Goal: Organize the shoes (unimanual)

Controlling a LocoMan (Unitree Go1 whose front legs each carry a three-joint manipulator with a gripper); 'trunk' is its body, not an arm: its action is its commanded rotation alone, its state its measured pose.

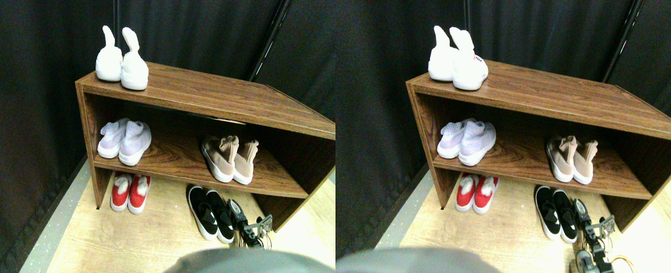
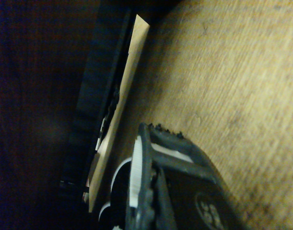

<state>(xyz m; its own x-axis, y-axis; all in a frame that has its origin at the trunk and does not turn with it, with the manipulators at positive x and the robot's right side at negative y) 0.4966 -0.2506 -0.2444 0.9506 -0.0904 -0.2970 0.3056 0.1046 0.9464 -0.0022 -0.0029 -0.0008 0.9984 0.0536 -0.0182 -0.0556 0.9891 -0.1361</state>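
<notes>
Black shoes [image 1: 210,212] lie just left of the right gripper [image 1: 259,227].

I see a brown wood-grain shelf [image 1: 210,96] against a black curtain [image 1: 28,85]. White shoes [image 1: 121,62] on top, pale-lavender pair [image 1: 124,140] and dusty-pink pair [image 1: 230,159] with white soles mid-level; red pair [image 1: 131,192] and black pair [image 1: 211,212] on the light wood floor [image 1: 142,239].

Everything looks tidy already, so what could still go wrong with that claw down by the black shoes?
The claw sits close beside the black pair on the floor, so a small sideways move might knock them out of line. It is also near the shelf's right side panel and could bump it. The wrist view shows very little clearance to the shoes.
</notes>
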